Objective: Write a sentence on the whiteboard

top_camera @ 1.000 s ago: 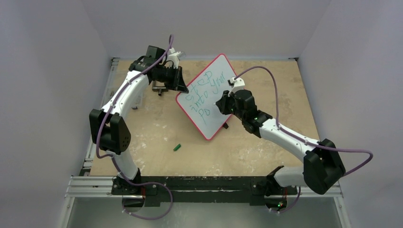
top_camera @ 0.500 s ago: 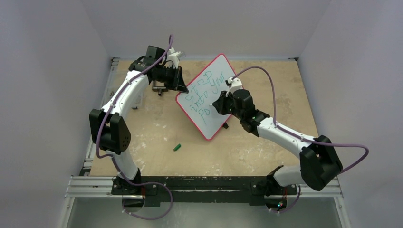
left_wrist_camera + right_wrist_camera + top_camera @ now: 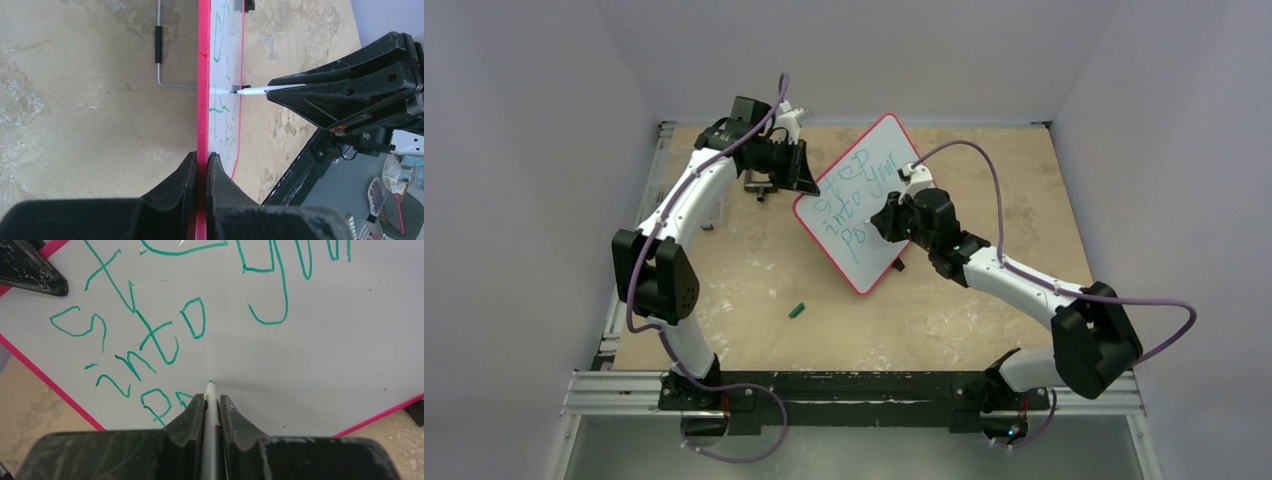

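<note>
The whiteboard (image 3: 864, 190), white with a thin red rim, stands tilted on the table. My left gripper (image 3: 810, 186) is shut on its upper-left rim (image 3: 202, 75), one finger on each face (image 3: 201, 162). The sentence (image 3: 160, 335) is in green marker: "step", "into your", then "P" and a second letter partly hidden by a finger. My right gripper (image 3: 211, 402) is shut on a white marker (image 3: 210, 392), whose tip touches the board right of that letter. The marker (image 3: 255, 90) meets the board almost square-on. From above, the right gripper (image 3: 879, 225) is at the board's middle.
A small green marker cap (image 3: 797, 310) lies on the tan table in front of the board. A metal wire stand (image 3: 159, 50) lies behind the board near the left arm. A black foot (image 3: 898, 265) sticks out at the board's lower right edge.
The right arm shifted slightly left across the board with the marker. The left arm and the board have stayed where they were.
</note>
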